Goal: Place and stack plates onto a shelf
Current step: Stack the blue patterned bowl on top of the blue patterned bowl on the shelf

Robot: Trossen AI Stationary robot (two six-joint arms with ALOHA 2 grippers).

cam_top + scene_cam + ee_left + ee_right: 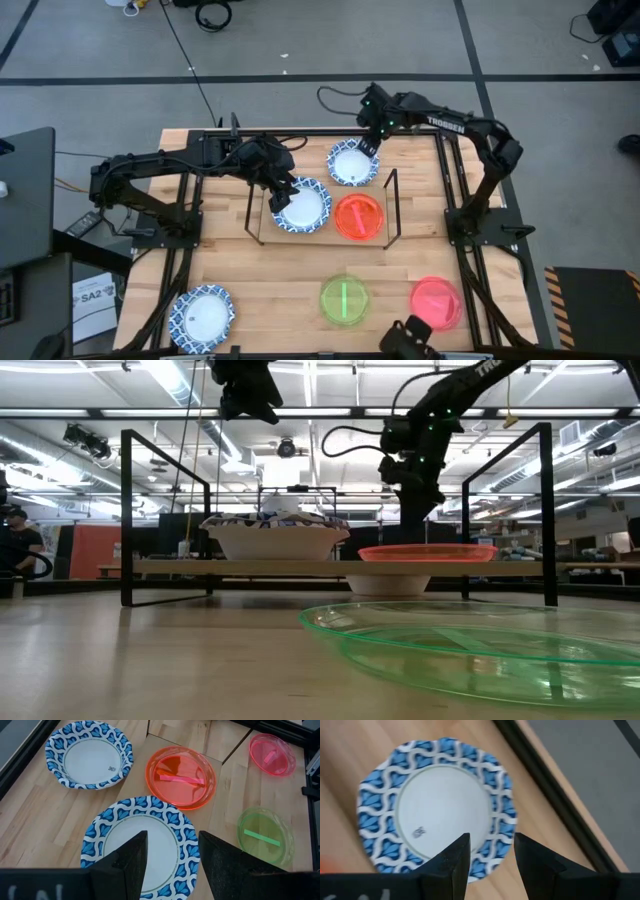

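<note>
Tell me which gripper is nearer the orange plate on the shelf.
Left. The left gripper hovers over the blue-rimmed plate beside the orange plate; the right gripper is behind the shelf.

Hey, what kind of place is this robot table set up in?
Probably a robotics lab or workshop in an industrial hall. The low view shows long ceiling strip lights and workbenches behind the table; the high view shows bare concrete floor with loose cables.

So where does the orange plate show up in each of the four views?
High view: orange plate on the shelf's right part.
Low view: right of centre, on the shelf board.
Left wrist view: upper middle.
Right wrist view: just a blurred sliver at the lower left edge.
Shared landmark: the blue-rimmed plate beside it on the shelf.
</note>
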